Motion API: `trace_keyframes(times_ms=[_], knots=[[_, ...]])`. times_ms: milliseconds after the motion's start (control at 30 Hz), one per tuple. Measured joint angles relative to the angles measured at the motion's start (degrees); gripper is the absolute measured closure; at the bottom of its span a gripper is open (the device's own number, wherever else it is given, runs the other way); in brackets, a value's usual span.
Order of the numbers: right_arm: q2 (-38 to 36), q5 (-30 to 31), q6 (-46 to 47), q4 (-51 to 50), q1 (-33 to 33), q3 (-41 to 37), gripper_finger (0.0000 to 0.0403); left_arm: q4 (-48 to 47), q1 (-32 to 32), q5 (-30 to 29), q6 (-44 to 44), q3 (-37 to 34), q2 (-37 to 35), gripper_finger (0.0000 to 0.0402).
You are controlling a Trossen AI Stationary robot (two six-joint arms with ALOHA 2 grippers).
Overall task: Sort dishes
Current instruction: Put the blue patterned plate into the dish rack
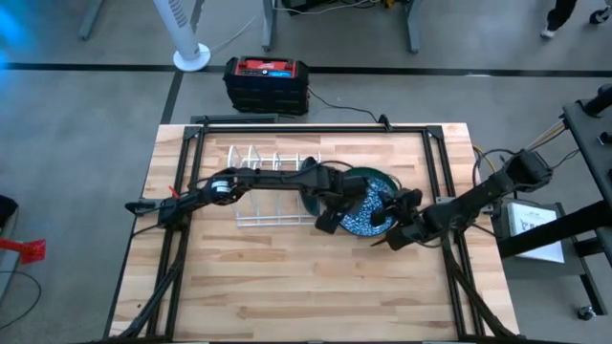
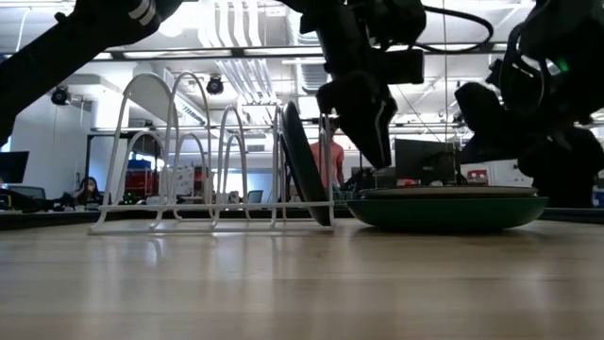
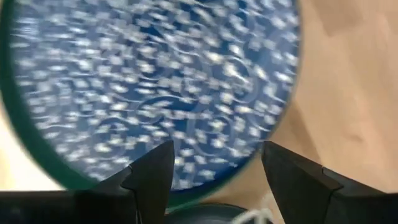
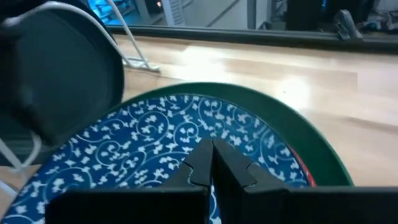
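A stack of plates is seen on the table (image 1: 287, 277) just right of the white wire rack (image 1: 273, 186). The blue patterned plate (image 1: 368, 212) lies on top, a dark green plate (image 2: 448, 212) sits at the bottom, and a sliver of red plate (image 4: 303, 169) is glimpsed between them. One dark plate (image 2: 304, 162) is stood on edge, tilted, in the rack's end slot nearest the stack.

The left gripper (image 3: 211, 171) is held over the blue plate's rim with its fingers spread apart, nothing between them. The right gripper (image 4: 212, 163) is positioned low over the blue plate on the stack's far side from the rack, fingers pressed together, nothing grasped. A black and red box (image 1: 267, 84) is noted on the floor beyond the table.
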Motion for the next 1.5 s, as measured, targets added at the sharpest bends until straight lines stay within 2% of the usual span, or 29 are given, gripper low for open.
trace_keyframes(times_ms=[100, 200, 400, 567, 667, 900, 1367, 1500], knots=[[2.2, -0.9, 5.2, -0.3, -0.1, -0.1, 0.0403, -0.1, -0.8, 0.0, 1.4, -1.7, 0.0, 0.0170], [4.0, -4.5, 10.0, -0.8, -0.8, -0.5, 0.0403, 0.1, -1.5, -0.1, 1.5, -2.1, 0.1, 0.0170], [7.3, -7.0, 14.4, -0.6, -1.0, -1.2, 0.0403, 3.4, -2.1, -5.2, 1.2, -2.5, 0.1, 0.0170], [8.6, -8.3, 17.7, -0.3, -1.1, -1.4, 0.0403, 2.7, -2.2, -6.0, 1.5, -3.0, 0.1, 0.0170], [8.6, -8.6, 17.8, 0.0, -1.1, -1.4, 0.0403, 3.6, -2.8, -6.8, 2.2, -3.5, 0.1, 0.0170], [8.4, -9.2, 17.1, 1.4, -1.1, -1.6, 0.0403, 7.1, -3.0, -15.1, 3.3, -6.5, 0.1, 0.0170], [8.4, -9.3, 16.0, 1.1, -1.1, -1.8, 0.0403, 11.9, -3.1, -15.3, 2.9, -7.1, 0.1, 0.0170], [8.4, -9.0, 15.8, 1.3, -1.1, -1.9, 0.0403, 12.5, -3.1, -17.9, 2.8, -7.2, 0.1, 0.0183]])
